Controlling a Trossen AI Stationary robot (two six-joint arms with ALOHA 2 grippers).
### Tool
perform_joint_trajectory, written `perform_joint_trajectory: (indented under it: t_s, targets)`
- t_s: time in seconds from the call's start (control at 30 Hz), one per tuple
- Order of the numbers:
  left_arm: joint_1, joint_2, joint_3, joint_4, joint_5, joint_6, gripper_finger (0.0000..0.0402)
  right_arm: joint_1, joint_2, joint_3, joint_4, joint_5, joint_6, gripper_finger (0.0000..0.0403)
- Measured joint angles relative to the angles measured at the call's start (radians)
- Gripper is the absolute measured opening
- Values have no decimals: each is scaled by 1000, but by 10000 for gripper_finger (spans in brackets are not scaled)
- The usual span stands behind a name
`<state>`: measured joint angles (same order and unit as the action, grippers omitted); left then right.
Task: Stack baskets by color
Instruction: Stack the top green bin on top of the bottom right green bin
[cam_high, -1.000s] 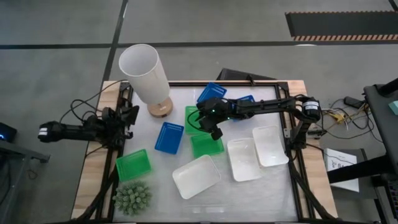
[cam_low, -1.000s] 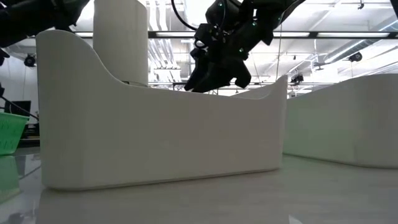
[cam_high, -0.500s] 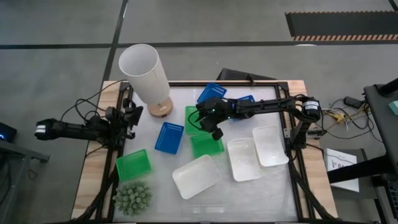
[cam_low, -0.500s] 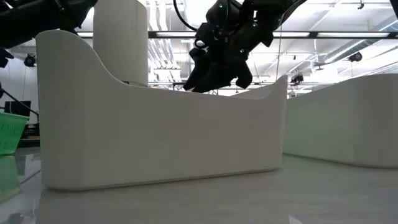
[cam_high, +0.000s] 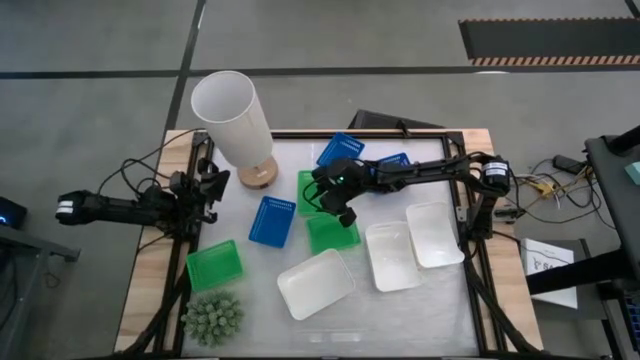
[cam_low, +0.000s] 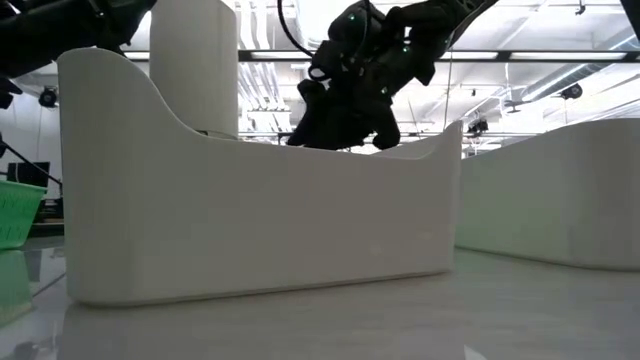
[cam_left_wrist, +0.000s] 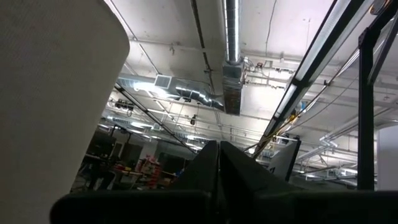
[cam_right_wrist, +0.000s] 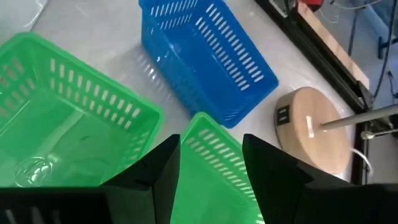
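Observation:
My right gripper (cam_high: 334, 206) (cam_right_wrist: 211, 165) is open and hangs just above one end of a green basket (cam_high: 309, 190) (cam_right_wrist: 214, 155) at the table's middle. Whether a finger touches it, I cannot tell. A second green basket (cam_high: 332, 234) (cam_right_wrist: 68, 124) lies just nearer, and a third (cam_high: 215, 265) sits near the left. Blue baskets rest flat at the left of centre (cam_high: 272, 221) (cam_right_wrist: 205, 56) and at the far edge (cam_high: 340, 148), (cam_high: 396, 160). White baskets (cam_high: 315, 283), (cam_high: 392, 256), (cam_high: 434, 234) lie near the front right. My left gripper (cam_high: 207, 188) (cam_left_wrist: 219, 177) is shut and waits at the left edge, pointing upward.
A tall white lamp (cam_high: 232, 118) on a round wooden base (cam_right_wrist: 311, 130) stands at the far left. A spiky green plant (cam_high: 212, 318) sits at the near left corner. In the low view the nearest white basket (cam_low: 250, 200) hides the table behind it.
My right gripper has rolled a little and sunk slightly toward the green basket under it. The baskets have stayed where they were.

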<state>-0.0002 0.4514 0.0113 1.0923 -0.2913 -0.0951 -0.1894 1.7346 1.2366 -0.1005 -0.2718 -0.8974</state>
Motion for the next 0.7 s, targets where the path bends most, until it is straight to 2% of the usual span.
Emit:
perform_joint_trajectory:
  t_s: [0.27,0.5,0.7]
  targets:
    - [0,-1,0,0,-1,4,0,6,9,51,-152,126,-87,201]
    - [0,-2,1,0,-1,4,0,1,12,117,-375,202,-183,205]
    - [0,-3,1,1,-1,3,0,-1,29,100,-389,224,-303,198]
